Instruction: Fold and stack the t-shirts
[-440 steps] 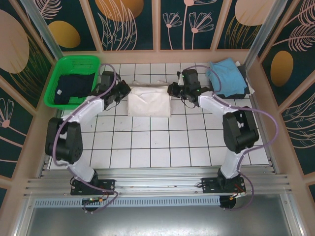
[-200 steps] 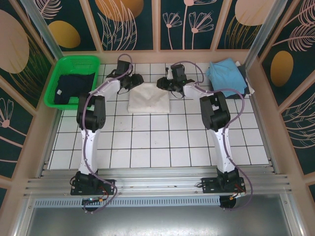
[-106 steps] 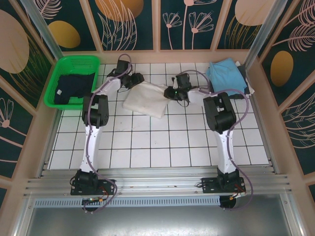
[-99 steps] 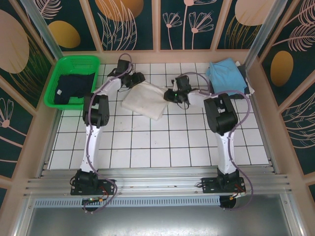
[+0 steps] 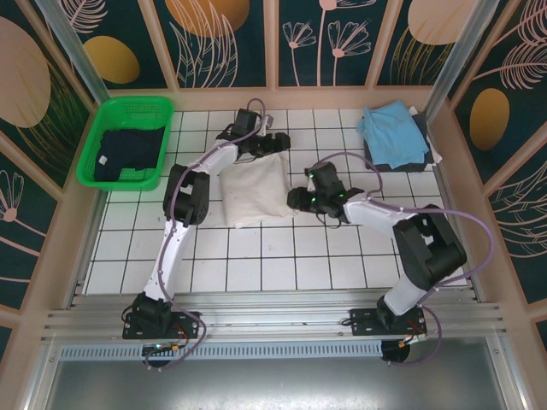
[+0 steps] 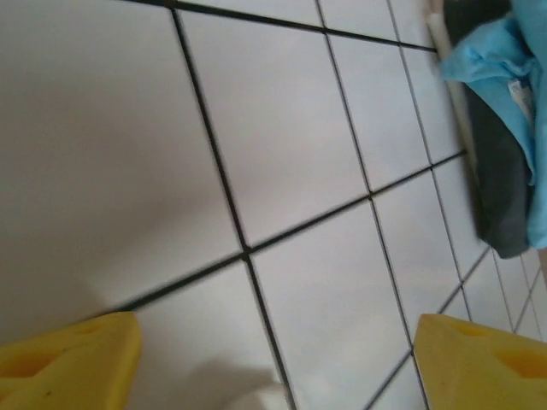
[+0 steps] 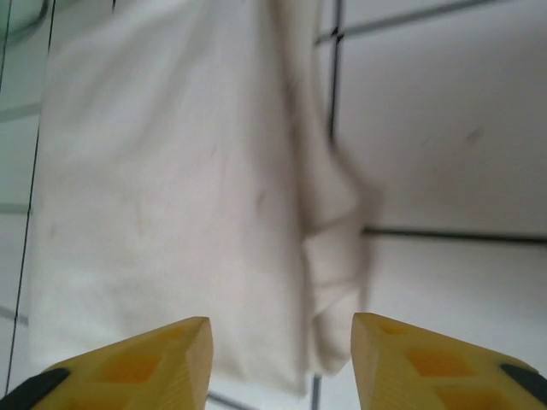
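Left hand (image 6: pixel 275 346): fingers spread wide, nothing between them, bare tabletop (image 6: pixel 282 128) below.
Right hand (image 7: pixel 280 333): fingers apart, clamped on nothing; loose folded edge of the cream-white t-shirt (image 7: pixel 162 188) flat just ahead of the tips.
Just changed: both hands let go. Half a second ago, one hand at each end of the shirt, which lay skewed higher in the overhead frame; now turned, long side running top to bottom, near centre.
Meaning for the task: fold of this shirt not yet finished; stacking apparently not yet done.
Left wrist view adds: light blue t-shirt (image 6: pixel 513 77) lying on the dark grey t-shirt (image 6: pixel 500 196), upper right.
Overhead view adds: dark navy t-shirt (image 5: pixel 126 154) inside the green basket (image 5: pixel 120 184), upper left; hands at the cream shirt's two right corners.
Right wrist view adds: small rumple along the shirt's right edge.
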